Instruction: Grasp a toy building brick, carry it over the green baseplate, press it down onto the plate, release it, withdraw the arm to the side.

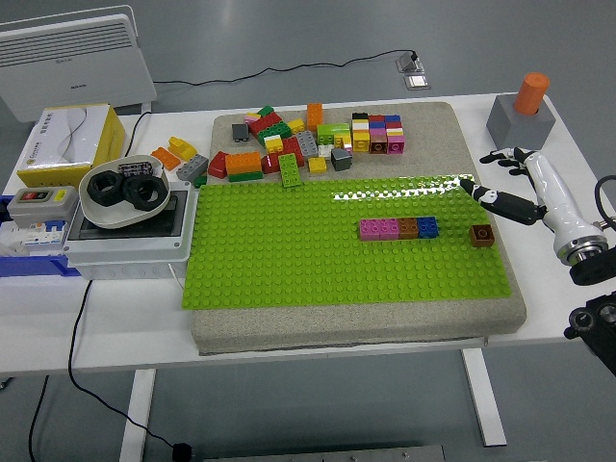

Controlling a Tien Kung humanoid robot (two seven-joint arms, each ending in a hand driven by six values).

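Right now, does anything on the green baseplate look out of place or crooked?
One thing: the small brown brick sits alone near the green studded baseplate's right edge, apart from the pink-brown-blue brick row, not joined to it. Nothing looks tilted or spilled.

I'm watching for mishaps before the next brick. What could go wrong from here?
The brown brick sits alone near the green baseplate's right edge, apart from the row of bricks; it may not be fully pressed. The open right hand hovers close by, and a fingertip could clip that brick.
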